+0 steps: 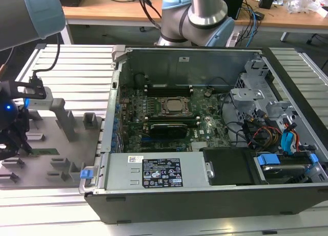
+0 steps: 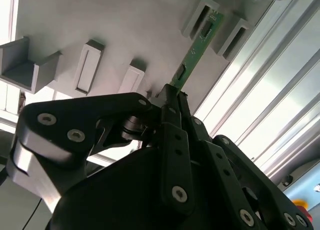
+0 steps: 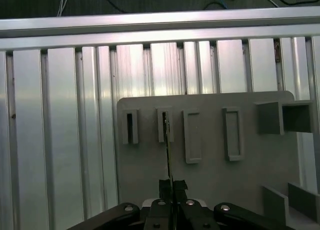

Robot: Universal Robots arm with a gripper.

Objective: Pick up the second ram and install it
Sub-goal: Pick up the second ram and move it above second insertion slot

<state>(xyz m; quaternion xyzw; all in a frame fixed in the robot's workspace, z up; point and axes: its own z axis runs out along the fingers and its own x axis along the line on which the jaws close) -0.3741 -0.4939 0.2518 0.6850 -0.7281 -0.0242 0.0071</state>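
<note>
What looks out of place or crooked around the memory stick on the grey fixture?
Nothing stands out. The second ram runs straight from the gripper to its grey fixture blocks, unbent and with no visible damage.

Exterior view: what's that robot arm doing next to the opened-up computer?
The arm's gripper is closed on a green ram, a thin memory stick. It holds it over a grey plate beside the open computer. The stick's far end lies by one of the plate's slot blocks, so it has not reached the computer yet.
</note>
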